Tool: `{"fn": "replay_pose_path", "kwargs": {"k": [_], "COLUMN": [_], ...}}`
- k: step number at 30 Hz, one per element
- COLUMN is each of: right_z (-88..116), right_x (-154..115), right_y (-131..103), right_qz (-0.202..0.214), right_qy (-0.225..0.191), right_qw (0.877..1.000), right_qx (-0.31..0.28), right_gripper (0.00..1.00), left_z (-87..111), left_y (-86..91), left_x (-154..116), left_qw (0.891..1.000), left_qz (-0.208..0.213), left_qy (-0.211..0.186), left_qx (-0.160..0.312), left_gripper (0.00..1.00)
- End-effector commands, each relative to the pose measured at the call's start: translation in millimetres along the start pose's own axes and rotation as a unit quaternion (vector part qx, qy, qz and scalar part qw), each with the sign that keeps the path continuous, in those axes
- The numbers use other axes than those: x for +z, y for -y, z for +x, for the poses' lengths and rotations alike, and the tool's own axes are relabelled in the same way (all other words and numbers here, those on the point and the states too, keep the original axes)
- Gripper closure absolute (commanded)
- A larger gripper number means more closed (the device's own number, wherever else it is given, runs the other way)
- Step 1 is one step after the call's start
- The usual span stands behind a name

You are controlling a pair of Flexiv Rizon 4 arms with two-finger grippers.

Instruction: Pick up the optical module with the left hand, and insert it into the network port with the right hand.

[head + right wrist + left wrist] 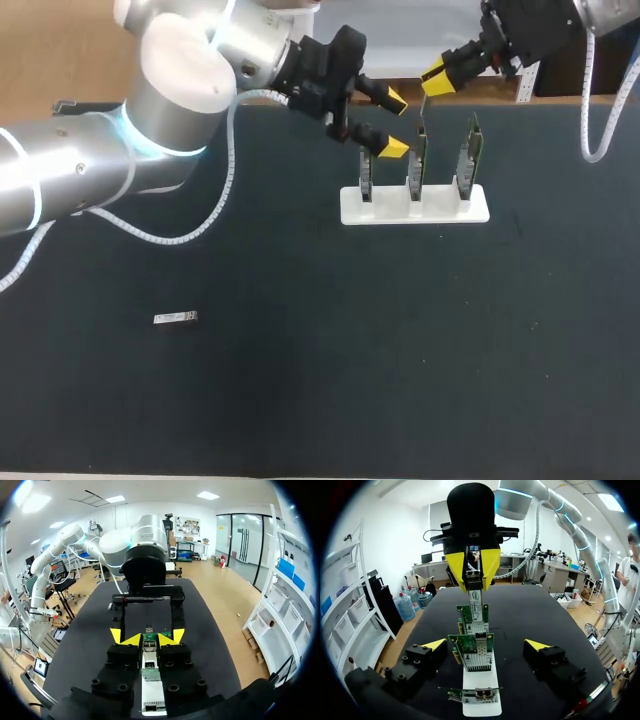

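**Item: optical module** [423,118]. A slim bar hanging downward from the right gripper [437,80], pinched between its yellow tips. In the right wrist view the optical module [149,657] lies straight along the gap between the fingers. Its lower end points at the row of cards beneath the jaws.

**Item: right gripper** [147,638]. The jaws are pressed onto the module from both sides. The gripper is poised above the card stand [415,208].

**Item: left gripper** [394,124]. The jaws are spread wide and hold nothing. In its own wrist view the left gripper [486,644] has the upright cards standing in the open space between and ahead of its fingers. None of the cards is gripped.

**Item: network cards** [472,652]. There are three, upright in a white stand. The module [476,599] comes down from the right gripper [472,572] onto the top edge of one card, apparently the middle card [416,170].

**Item: small silvery piece** [175,318]. It lies flat on the table, well apart from both sets of jaws. What kind of part it is cannot be told.

**Status, by judgement.**
- Pick-up counts as done, since the module is off the table.
- Handover counts as done, since the module is in the right jaws and the left jaws are empty.
- Insertion is under way or about to start. The module's end is at the card, but whether it is seated in the port cannot be told.
- Left to do: push the module fully in, open the right jaws, and back both arms off.
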State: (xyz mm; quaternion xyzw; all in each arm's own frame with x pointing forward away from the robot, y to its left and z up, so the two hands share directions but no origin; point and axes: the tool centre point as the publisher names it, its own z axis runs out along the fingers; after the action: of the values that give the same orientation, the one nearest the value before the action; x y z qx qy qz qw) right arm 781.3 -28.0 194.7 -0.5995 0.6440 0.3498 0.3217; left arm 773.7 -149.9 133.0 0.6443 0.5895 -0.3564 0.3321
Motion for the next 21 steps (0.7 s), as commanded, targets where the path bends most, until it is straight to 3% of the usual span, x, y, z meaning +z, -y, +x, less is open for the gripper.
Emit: {"fn": "replay_pose_path", "kwargs": {"k": [1,21], "right_z": [0.8,1.7], "right_x": [-0.1,-0.8], "right_y": [2.1,2.4], "right_qz": [-0.001,0.0], "right_qy": [0.002,0.003], "right_qw": [1.0,1.0], "right_qx": [0.001,0.001], "right_gripper": [1.0,1.0], "left_z": [-3.3,1.1], "left_y": [-9.2,-6.2], "left_x": [4.1,4.4], "left_qw": [1.0,1.0], "left_qz": [0.015,0.021], "left_qy": [-0.01,-0.016], "left_qx": [0.0,-0.004], "left_gripper": [0.0,0.0]}}
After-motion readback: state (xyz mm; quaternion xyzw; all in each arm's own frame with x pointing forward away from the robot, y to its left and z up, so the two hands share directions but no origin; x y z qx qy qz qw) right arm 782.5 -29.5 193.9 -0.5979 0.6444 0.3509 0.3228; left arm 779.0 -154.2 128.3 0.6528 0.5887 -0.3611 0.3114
